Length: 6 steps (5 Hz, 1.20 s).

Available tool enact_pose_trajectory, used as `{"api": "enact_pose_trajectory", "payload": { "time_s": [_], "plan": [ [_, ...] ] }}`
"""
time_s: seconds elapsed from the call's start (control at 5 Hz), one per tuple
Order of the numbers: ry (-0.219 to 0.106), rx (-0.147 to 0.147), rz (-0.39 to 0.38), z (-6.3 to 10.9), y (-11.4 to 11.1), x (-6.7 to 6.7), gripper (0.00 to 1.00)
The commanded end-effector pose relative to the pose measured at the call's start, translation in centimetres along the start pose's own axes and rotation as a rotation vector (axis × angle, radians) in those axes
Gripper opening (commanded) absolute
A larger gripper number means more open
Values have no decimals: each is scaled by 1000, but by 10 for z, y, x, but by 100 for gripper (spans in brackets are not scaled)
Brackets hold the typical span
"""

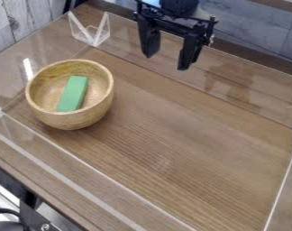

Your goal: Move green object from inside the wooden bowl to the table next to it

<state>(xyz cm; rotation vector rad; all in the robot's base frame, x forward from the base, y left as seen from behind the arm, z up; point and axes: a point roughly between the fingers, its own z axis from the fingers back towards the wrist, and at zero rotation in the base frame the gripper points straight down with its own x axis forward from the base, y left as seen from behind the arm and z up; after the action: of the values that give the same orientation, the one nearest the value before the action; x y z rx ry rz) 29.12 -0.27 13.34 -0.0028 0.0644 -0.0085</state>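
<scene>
Resting inside the wooden bowl (37, 101), the green object (73, 94) lies down and left of the gripper (169, 63) in the frame. The gripper is spread wide, holding nothing, over the surface (185, 135).

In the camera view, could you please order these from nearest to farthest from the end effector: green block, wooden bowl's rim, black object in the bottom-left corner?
1. Wooden bowl's rim, its right side
2. Green block, inside the bowl
3. Black object, bottom-left corner
</scene>
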Motion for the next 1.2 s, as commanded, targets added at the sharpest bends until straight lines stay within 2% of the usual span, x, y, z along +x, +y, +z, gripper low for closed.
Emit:
{"api": "enact_pose_trajectory", "payload": {
  "time_s": [0.0, 0.2, 0.6, 0.8, 1.0],
  "plan": [
    [10, 0, 11, -8, 9, -7, 100],
    [5, 1, 41, -14, 28, -18, 100],
    [-39, 24, -38, -21, 113, -38, 100],
    [-40, 28, 38, -25, 133, -43, 100],
    [-43, 33, 123, -31, 138, -39, 100]
  ]
}}
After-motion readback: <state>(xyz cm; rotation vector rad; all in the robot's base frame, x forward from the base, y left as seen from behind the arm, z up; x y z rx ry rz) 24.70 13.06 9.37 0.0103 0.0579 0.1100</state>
